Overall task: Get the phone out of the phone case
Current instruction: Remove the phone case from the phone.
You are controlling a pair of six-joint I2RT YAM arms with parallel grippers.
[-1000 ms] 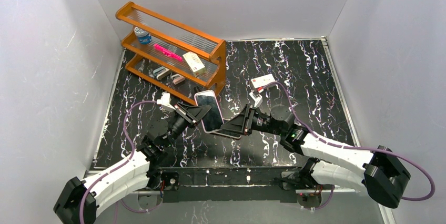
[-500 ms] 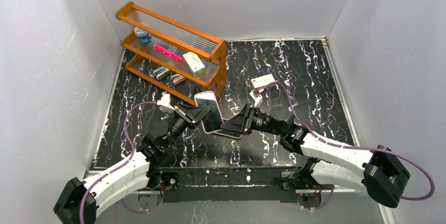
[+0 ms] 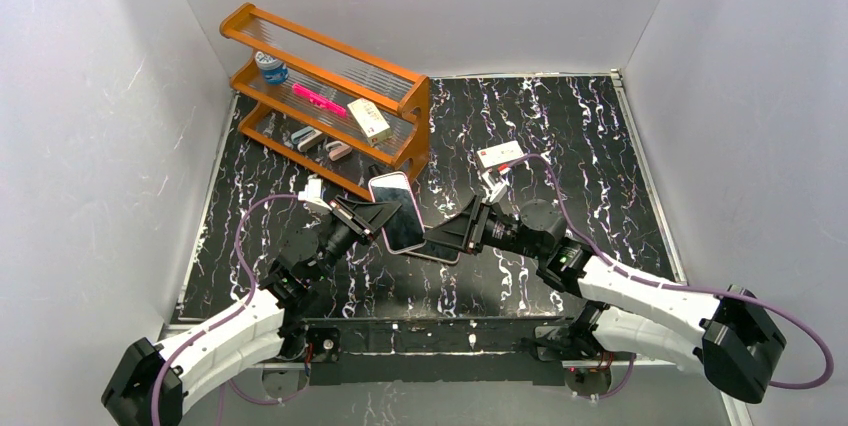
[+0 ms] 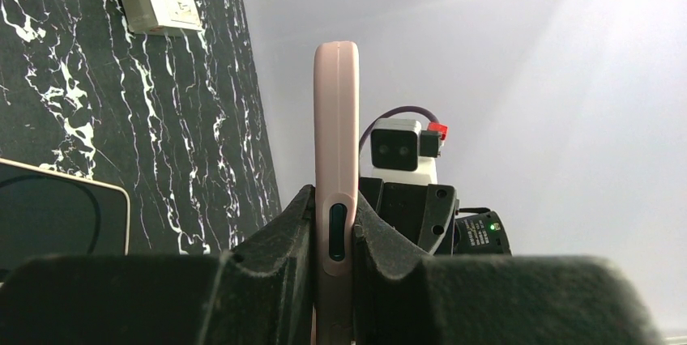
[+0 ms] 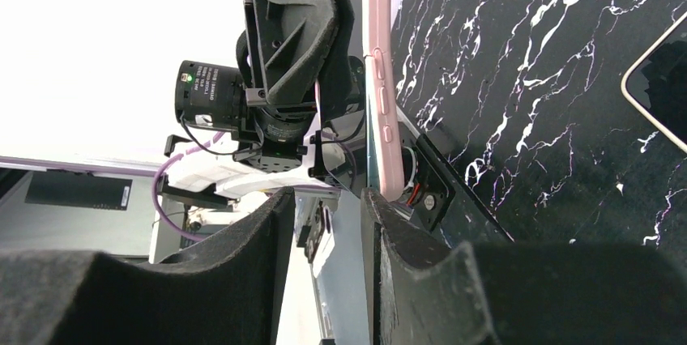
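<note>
Left end effector (image 4: 332,209): I see it clamped on the edge of the pink phone case (image 4: 336,118).
Right end effector (image 5: 326,199): partly open, empty.

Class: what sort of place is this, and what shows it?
Probably a robotics lab test cell: two robot arms bolted at a black marbled table, plain white walls boxing it in, an orange rack of props.

Black marbled table (image 3: 600,146). Orange rack (image 3: 420,118) stands at back-left, small white box (image 3: 500,154) lies mid-back. Dark slab (image 4: 57,211) with pale rim lies flat near centre.
</note>
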